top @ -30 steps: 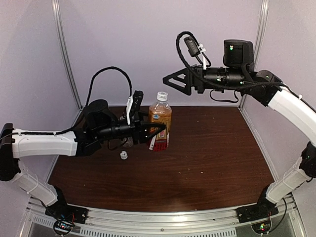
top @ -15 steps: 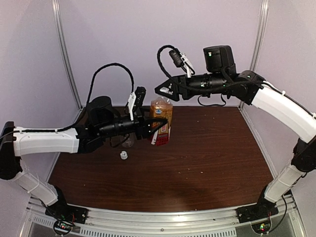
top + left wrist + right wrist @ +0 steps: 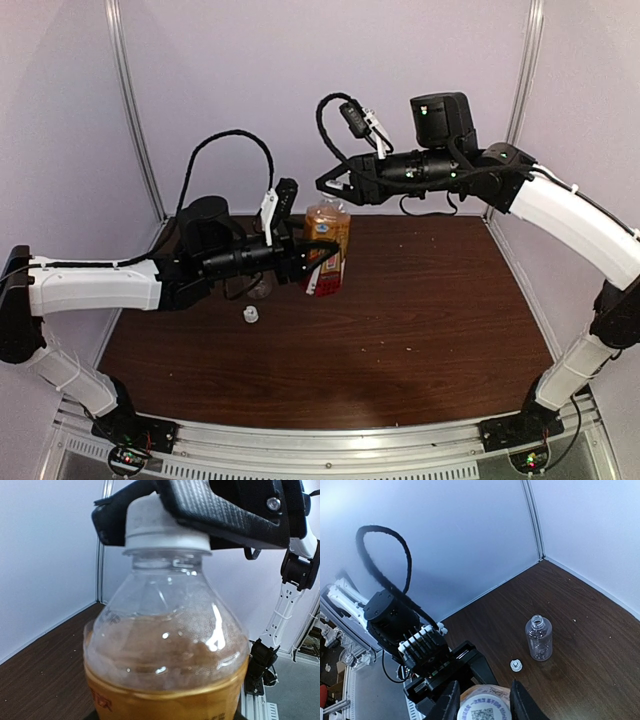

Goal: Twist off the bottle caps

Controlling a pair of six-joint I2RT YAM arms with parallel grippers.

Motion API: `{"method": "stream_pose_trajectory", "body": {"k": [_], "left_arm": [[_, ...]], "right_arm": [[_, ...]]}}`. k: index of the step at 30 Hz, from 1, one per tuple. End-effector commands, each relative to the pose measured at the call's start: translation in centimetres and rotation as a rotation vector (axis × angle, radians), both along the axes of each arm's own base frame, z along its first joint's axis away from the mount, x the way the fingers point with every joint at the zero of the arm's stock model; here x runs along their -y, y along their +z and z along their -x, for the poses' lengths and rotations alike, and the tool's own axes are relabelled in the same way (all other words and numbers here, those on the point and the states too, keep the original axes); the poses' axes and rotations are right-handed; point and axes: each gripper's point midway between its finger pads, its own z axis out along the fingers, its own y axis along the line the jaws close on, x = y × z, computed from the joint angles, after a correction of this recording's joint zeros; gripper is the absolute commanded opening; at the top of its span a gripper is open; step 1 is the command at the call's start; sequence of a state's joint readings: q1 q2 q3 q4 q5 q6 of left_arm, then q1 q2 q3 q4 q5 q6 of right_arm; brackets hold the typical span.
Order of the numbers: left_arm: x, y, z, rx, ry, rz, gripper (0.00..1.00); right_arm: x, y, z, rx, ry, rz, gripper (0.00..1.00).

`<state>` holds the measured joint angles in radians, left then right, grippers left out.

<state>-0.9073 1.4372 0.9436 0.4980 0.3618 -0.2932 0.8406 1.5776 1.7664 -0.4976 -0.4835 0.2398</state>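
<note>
The amber bottle (image 3: 328,243) with a red-and-white label is held upright in the air, well above the table. My left gripper (image 3: 316,262) is shut on its body from the left. In the left wrist view the bottle (image 3: 165,650) fills the frame. Its white cap (image 3: 161,526) is still on the neck, and my right gripper (image 3: 334,190) is shut on it from the right. In the right wrist view the black fingers (image 3: 451,702) press on either side of the cap (image 3: 483,711). The clear bottle (image 3: 539,639) stands open-necked, with a loose white cap (image 3: 516,665) beside it.
The clear bottle (image 3: 260,288) and the loose cap (image 3: 250,314) sit just under my left forearm. Pale walls with metal corner posts (image 3: 135,110) close in the dark wooden table (image 3: 420,320) at the back and sides.
My right gripper moved left and down onto the amber bottle's top and closed on its cap. My left gripper kept its hold on the bottle, almost still.
</note>
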Motion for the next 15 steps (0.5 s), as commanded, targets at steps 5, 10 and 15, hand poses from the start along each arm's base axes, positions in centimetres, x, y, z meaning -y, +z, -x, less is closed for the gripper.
{"method": "stream_pose_trajectory", "body": {"k": [5, 10, 15], "left_arm": [[0.0, 2.1, 0.2, 0.049, 0.004, 0.077, 0.23], [0.0, 2.4, 0.6, 0.051, -0.019, 0.099, 0.23], [0.0, 2.2, 1.1, 0.049, -0.047, 0.099, 0.21]], "right_arm": [[-0.1, 1.0, 0.9, 0.03, 0.038, -0.035, 0.04], [0.1, 1.6, 1.5, 0.083, 0.073, -0.033, 0.0], [-0.1, 1.8, 3.0, 0.129, 0.177, -0.045, 0.0]]}}
